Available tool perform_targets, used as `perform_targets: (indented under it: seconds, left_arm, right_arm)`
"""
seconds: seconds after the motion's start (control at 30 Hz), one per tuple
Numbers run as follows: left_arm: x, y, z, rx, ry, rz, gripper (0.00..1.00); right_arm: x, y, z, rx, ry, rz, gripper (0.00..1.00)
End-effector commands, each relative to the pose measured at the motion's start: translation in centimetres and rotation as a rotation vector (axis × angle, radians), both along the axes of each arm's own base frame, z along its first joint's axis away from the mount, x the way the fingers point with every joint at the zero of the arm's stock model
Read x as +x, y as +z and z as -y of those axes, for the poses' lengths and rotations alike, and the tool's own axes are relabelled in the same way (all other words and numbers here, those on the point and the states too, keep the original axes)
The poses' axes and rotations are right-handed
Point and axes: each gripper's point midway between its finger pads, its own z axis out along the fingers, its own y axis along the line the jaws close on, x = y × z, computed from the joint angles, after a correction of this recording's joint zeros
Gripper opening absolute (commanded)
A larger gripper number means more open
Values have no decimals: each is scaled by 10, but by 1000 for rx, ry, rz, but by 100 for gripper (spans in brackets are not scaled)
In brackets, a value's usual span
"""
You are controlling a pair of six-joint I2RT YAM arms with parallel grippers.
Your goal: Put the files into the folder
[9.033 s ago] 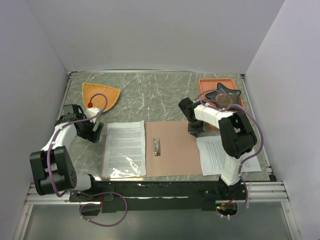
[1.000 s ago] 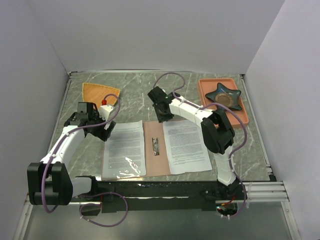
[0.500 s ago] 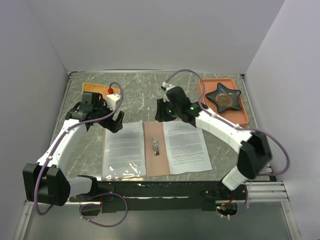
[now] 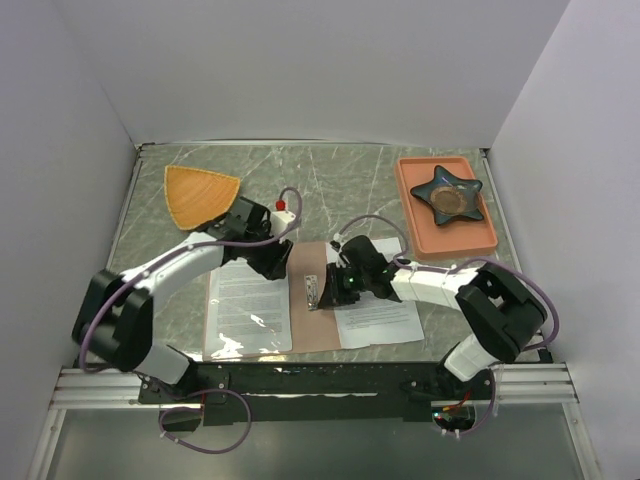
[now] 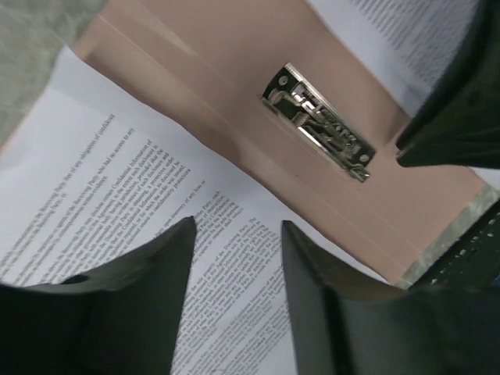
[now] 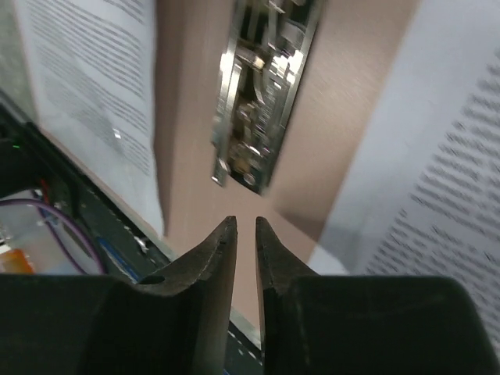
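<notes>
Folder (image 4: pixel 313 330) pinkish-brown, lying open, printed files (image 4: pixel 248 310) on both halves, left claw (image 5: pixel 237 234) parted, right claw (image 6: pixel 244 224) barely apart

The metal clip (image 4: pixel 313 292) is hemmed in. My right claw (image 6: pixel 244 226) hangs just right of it, and my left claw (image 5: pixel 237 234) is behind-left of it, with both arms slanting in. Nearward of the clip, the folder (image 4: pixel 312 335) has a bare strip that lies free. Well beyond the clip, the counter (image 4: pixel 320 185) is open between the orange plate (image 4: pixel 200 193) and the salmon tray (image 4: pixel 470 238).
</notes>
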Motion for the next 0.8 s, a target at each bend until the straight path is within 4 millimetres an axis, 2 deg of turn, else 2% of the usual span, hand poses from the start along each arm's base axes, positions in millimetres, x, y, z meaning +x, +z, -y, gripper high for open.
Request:
perform_targets:
  seconds: [0.0,0.23,0.4,0.57,0.77]
  left_arm:
    - [16,-16,14,1,36,-17,49]
    - [11,-48,41,38,-33,-93,39]
    - [10,-55,54,39,-65,-118,38]
    - [8,-71,57,64,-83,-150,39]
    - [19,-88,58,104,-80,-150,40]
  right_arm:
    - [15,29,-33,159,23,70,23]
    - [10,5,-32,143,8,5,19]
    - [6,-8,-30,121,3,-24,17]
    - [7,-17,-30,105,-7,-42,15]
    - [14,-36,-31,51,-46,-83,12]
